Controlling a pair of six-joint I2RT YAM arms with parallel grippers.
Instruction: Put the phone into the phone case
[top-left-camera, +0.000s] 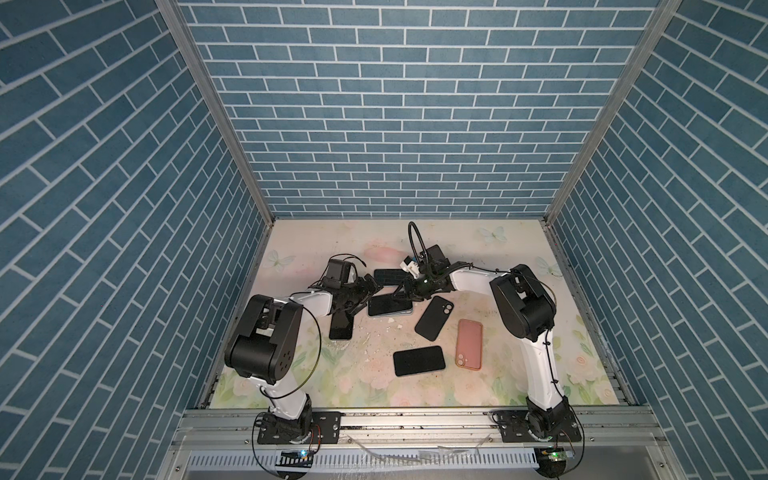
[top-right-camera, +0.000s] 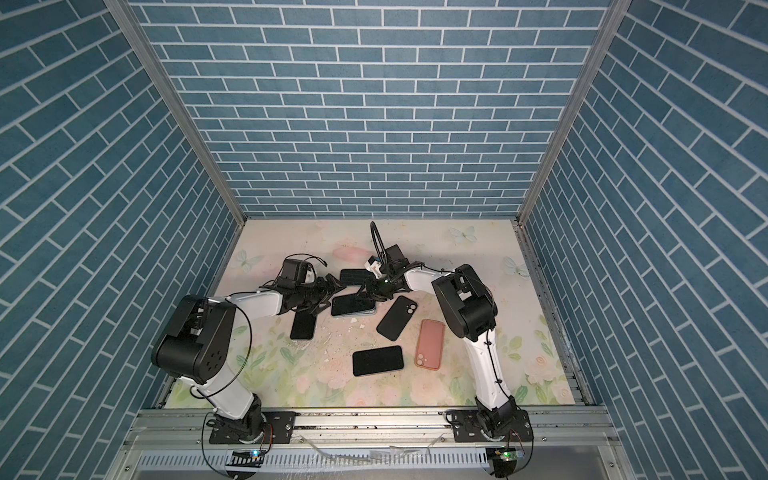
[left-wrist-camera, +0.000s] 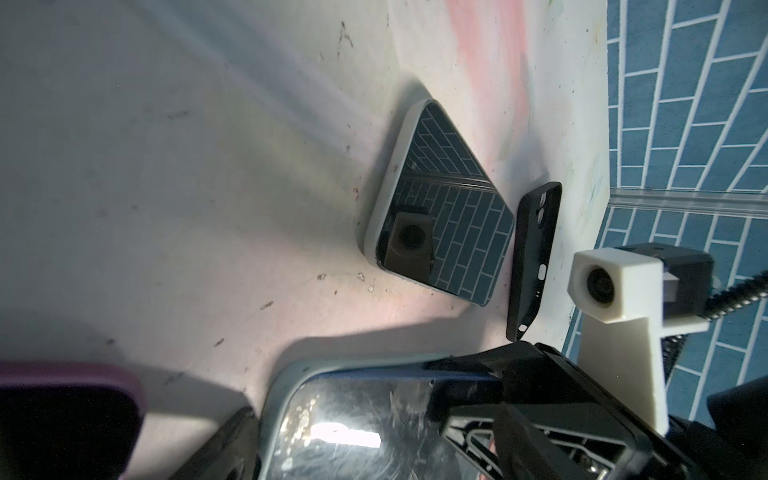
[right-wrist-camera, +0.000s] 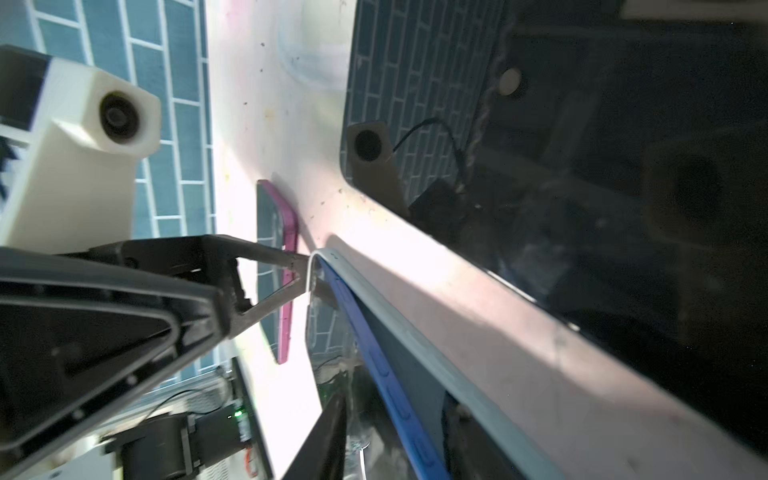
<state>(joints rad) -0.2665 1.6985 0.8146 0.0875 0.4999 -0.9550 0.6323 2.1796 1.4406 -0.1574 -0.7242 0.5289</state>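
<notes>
The phone (top-left-camera: 390, 305), with a black screen and blue sides (right-wrist-camera: 376, 374), lies in a grey-blue phone case (left-wrist-camera: 282, 395) mid-table in both top views. One blue side still stands above the case rim (right-wrist-camera: 440, 357). My left gripper (top-left-camera: 368, 297) spans the case's left end with its jaws wide, and one fingertip (right-wrist-camera: 297, 270) presses on the case corner. My right gripper (top-left-camera: 401, 293) is over the phone's far right edge, partly open. One of its fingers (left-wrist-camera: 478, 390) rests on the screen edge.
Behind the cased phone lies another phone (top-left-camera: 388, 276) that mirrors the brick wall. A purple-cased phone (top-left-camera: 341, 326) lies by my left arm. An empty black case (top-left-camera: 434, 318), a pink case (top-left-camera: 469, 344) and a black phone (top-left-camera: 419, 360) lie front right. White crumbs (top-left-camera: 388, 328) dot the mat.
</notes>
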